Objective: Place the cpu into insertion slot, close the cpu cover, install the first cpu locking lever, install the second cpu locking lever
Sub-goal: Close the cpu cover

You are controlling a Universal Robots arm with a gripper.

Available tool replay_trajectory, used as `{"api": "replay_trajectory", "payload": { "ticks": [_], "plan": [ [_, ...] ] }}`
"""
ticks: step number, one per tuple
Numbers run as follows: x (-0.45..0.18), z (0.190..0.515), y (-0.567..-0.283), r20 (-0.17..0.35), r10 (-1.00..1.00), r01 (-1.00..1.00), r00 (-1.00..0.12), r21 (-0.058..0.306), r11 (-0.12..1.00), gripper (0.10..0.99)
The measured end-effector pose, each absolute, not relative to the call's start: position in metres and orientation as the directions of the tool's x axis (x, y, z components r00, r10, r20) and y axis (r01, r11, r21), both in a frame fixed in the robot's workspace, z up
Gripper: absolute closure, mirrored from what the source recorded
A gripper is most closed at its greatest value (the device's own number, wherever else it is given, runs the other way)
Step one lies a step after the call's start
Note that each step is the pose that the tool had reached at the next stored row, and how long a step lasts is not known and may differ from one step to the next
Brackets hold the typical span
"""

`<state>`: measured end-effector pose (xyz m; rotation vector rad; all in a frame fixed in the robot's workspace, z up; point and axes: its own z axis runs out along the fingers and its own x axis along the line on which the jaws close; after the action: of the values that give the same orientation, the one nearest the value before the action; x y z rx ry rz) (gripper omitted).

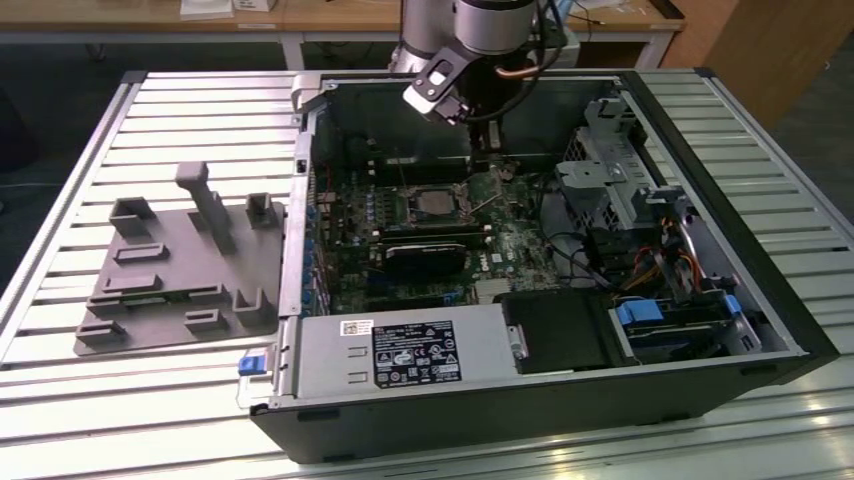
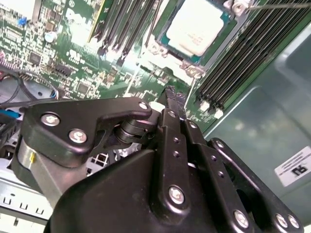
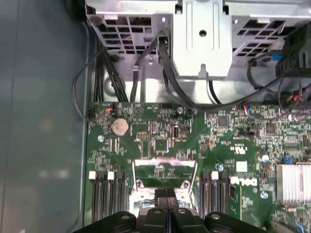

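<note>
The cpu (image 2: pixel 197 24) lies flat in the insertion slot, its silver top bare and the slot's metal rim (image 2: pixel 193 69) around it. In the exterior view the slot (image 1: pixel 434 200) sits mid-board inside the open computer case. In the first wrist view the cpu cover (image 3: pixel 146 162), a thin silvery frame, stands tilted up just beyond the fingertips, with green board showing through its opening. A thin locking lever rod (image 2: pixel 277 6) sticks out past a corner of the slot. My gripper (image 1: pixel 490 145) (image 2: pixel 170 93) (image 3: pixel 167 193) hangs over the board beside the slot, shut with nothing between its fingers.
Long black memory slots (image 2: pixel 243 53) flank the socket. A black card (image 1: pixel 427 250), a drive cage (image 1: pixel 601 190) with cables and a power supply (image 1: pixel 400 355) crowd the case. A grey fixture plate (image 1: pixel 174 270) lies on the slatted table (image 1: pixel 80 130) at the exterior view's left.
</note>
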<state>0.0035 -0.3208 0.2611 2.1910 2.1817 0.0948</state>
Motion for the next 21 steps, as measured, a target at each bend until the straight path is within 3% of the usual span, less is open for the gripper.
{"api": "replay_trajectory", "payload": {
  "ticks": [21],
  "plan": [
    [0.041, 0.261, -0.321, 0.009, 1.0, 0.997, 0.004, 0.077, -0.004, 0.984]
  ]
}}
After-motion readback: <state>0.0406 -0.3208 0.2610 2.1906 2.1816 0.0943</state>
